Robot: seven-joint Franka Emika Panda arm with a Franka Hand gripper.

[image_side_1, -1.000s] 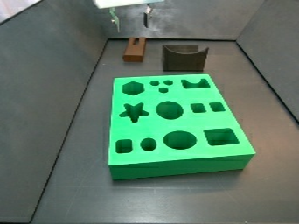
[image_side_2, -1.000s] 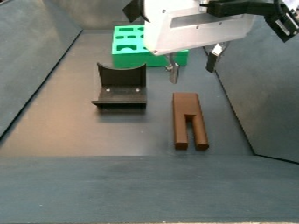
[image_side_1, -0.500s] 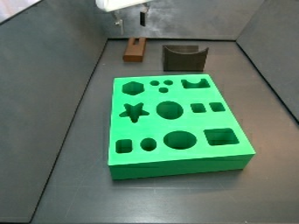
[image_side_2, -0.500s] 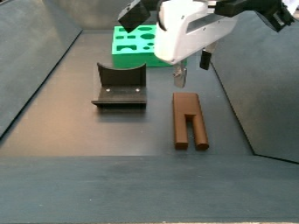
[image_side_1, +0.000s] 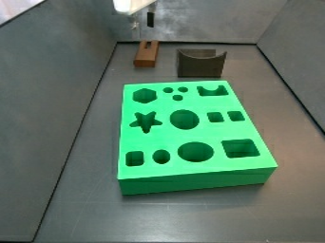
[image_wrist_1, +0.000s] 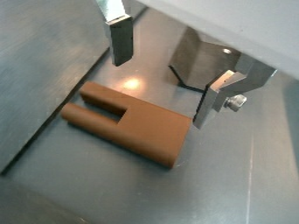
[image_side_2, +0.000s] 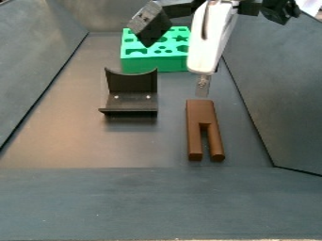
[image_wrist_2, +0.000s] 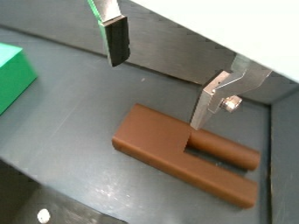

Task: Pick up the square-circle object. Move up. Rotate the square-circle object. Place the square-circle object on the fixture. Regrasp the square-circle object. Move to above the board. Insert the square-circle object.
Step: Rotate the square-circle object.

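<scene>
The gripper (image_wrist_1: pixel 163 74) hangs above the square-circle object (image_wrist_1: pixel 126 124), fingers (image_wrist_1: pixel 118 39) spread wide and empty, its body cropped.

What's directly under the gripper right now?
The square-circle object lies flat on the floor beneath the open gripper, fingers apart and above it, nothing between them. The floor under the piece itself is hidden.

Dark grey matte floor (image_side_1: pixel 191 220) across lower frame in both side views. Grey walls (image_side_1: pixel 38 95) rising at left and right edges. Faint pale glare (image_wrist_1: pixel 131 85) on floor in a wrist view.
</scene>
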